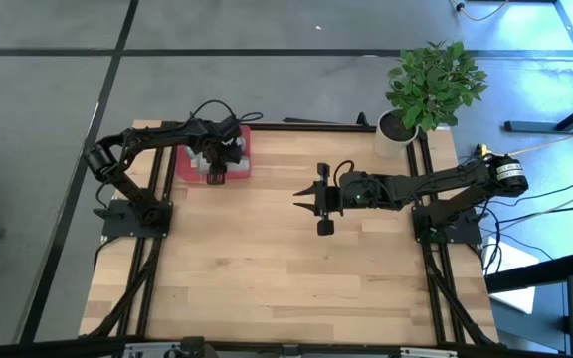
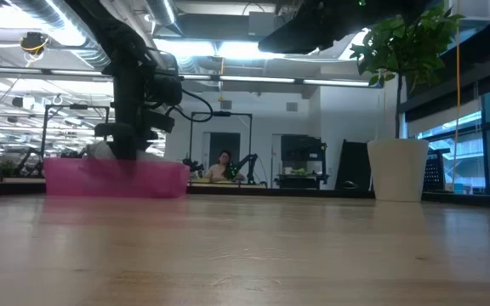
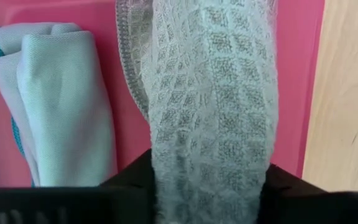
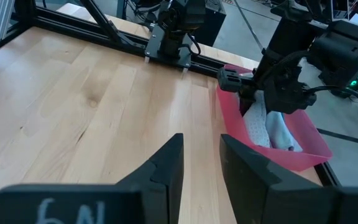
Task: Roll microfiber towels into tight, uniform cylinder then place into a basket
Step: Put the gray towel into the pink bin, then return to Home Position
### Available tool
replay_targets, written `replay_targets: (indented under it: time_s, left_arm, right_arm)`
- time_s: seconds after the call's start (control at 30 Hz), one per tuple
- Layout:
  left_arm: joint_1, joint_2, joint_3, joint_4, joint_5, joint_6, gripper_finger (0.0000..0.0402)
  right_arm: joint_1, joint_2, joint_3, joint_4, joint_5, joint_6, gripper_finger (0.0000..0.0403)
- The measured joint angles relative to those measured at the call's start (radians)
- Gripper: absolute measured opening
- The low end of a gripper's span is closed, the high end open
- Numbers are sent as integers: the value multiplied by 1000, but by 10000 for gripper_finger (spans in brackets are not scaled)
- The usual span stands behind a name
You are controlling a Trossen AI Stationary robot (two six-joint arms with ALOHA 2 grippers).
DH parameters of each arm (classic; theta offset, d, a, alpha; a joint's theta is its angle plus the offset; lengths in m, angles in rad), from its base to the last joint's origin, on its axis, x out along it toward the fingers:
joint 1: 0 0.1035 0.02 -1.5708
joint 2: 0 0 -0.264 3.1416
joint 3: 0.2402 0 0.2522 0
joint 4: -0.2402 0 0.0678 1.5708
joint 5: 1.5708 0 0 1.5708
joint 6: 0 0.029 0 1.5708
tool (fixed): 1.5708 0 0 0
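Red plastic formed the shallow basket (image 1: 239,149), which sat near the far left part of the butcher-block table (image 1: 286,268), close to the table's far edge. The left gripper (image 1: 217,171) hung directly over the basket, its fingers closed on the grey waffle-weave towel (image 3: 210,106); the left wrist view showed that towel as a rolled or bunched length running away from the jaws along the basket floor. Beside it, inside the same basket, lay the pale blue-teal towel (image 3: 61,99), folded or loosely rolled, with a teal stitched hem at its outer edge; whether the two cloths touched could not be told, since a strip of red floor showed between them for part of their length. The grey towel lay close to the basket wall that bordered bare wood.

The right gripper (image 1: 321,202) hovered over the middle of the table, well apart from the basket, pointing toward the left arm; its jaws stood parted by a narrow gap and held nothing. A wide stretch of bare wood lay between it and the basket and across the whole near half of the table. A white pot with a green plant (image 1: 428,89) stood at the far right corner. A seated person (image 2: 224,166) showed far off in the room behind.
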Motion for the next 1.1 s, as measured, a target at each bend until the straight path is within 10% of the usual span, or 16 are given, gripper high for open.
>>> replay_targets:
  time_s: [0.63, 1.1]
  left_arm:
    - [0, -2, 60, -69, -79, -52, 369]
    - [-52, -175, 320, -312, 16, -275, 393]
  right_arm:
    - [0, 0, 0, 0, 0, 0, 106]
    - [0, 0, 1, 0, 0, 0, 106]
